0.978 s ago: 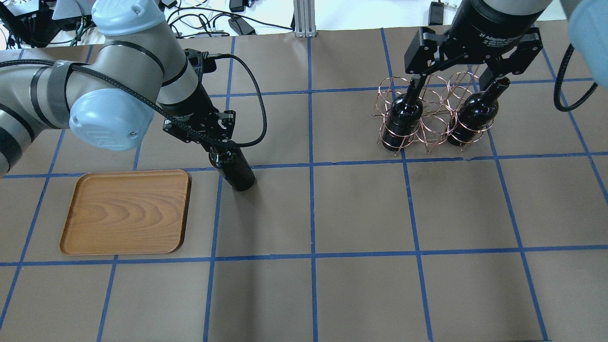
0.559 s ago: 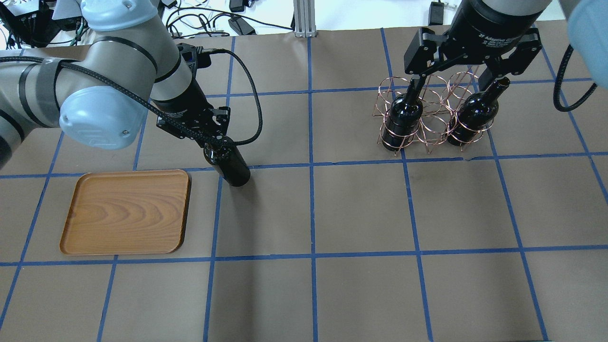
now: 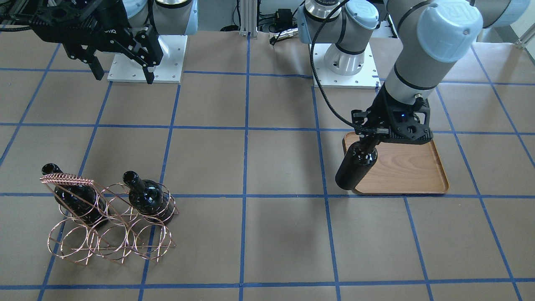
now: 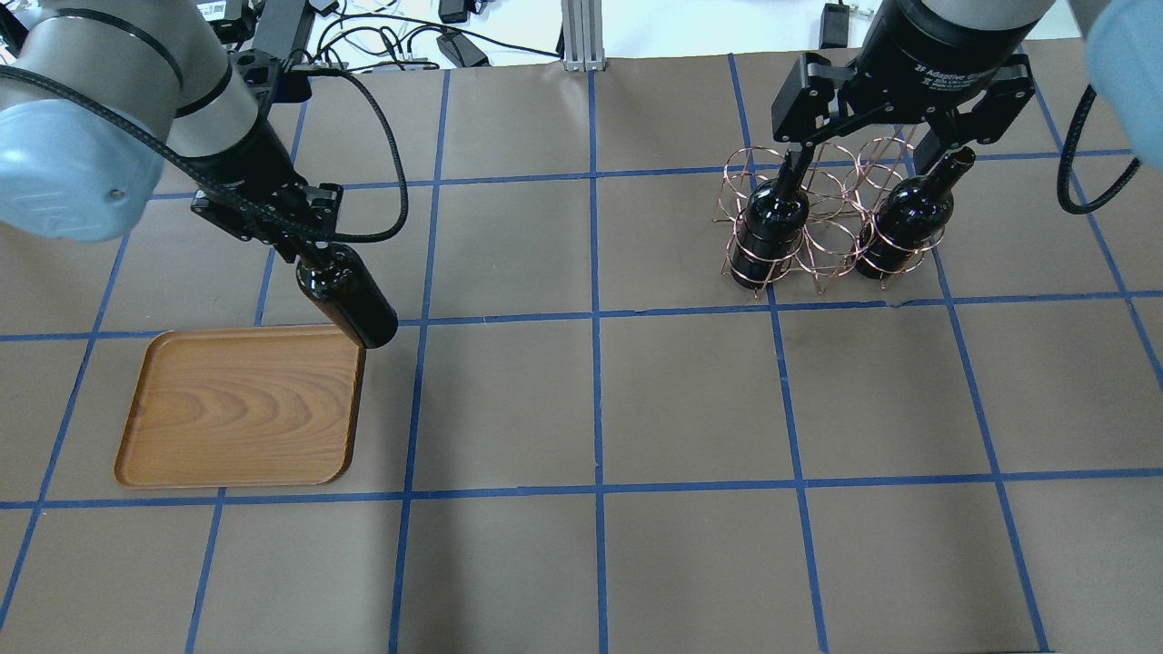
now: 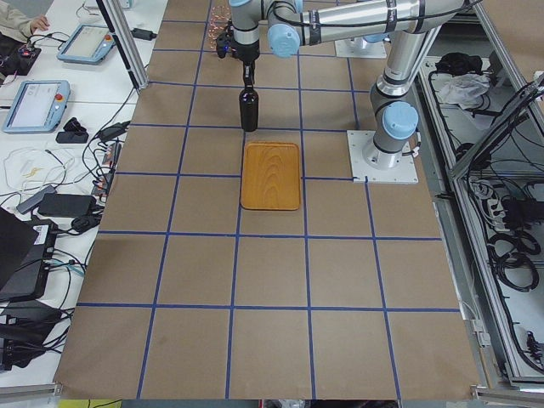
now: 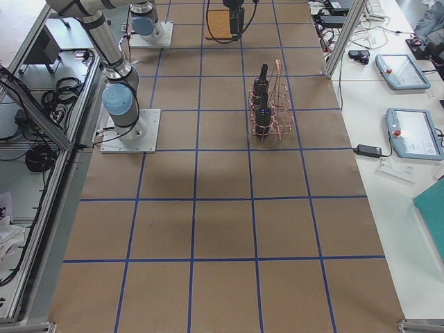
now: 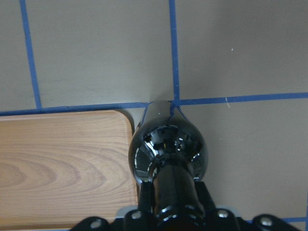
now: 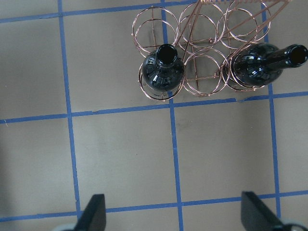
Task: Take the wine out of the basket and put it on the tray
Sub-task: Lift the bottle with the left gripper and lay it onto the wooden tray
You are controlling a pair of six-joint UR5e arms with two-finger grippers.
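Observation:
My left gripper (image 4: pixel 304 252) is shut on the neck of a near-black wine bottle (image 4: pixel 347 298), which hangs from it at the wooden tray's (image 4: pixel 241 404) far right corner. In the left wrist view the bottle (image 7: pixel 168 149) is just beside the tray's rounded corner (image 7: pixel 62 163). In the front view the bottle (image 3: pixel 355 167) overlaps the tray's edge (image 3: pixel 405 167). My right gripper (image 4: pixel 863 150) is open and empty, high above the copper wire basket (image 4: pixel 829 238). The basket holds two upright bottles (image 4: pixel 770 227) (image 4: pixel 899 227), which also show in the right wrist view (image 8: pixel 161 72) (image 8: pixel 262 65).
The table is brown paper with a blue tape grid. The basket (image 3: pixel 67 180) stands at the far right of the overhead view. The arm bases' white plates (image 3: pixel 144 58) are at the robot's side. Cables lie beyond the far edge (image 4: pixel 400 45).
My left arm has carried the bottle leftwards, from the open table right of the tray to the tray's far right corner. The right arm and basket have not moved.

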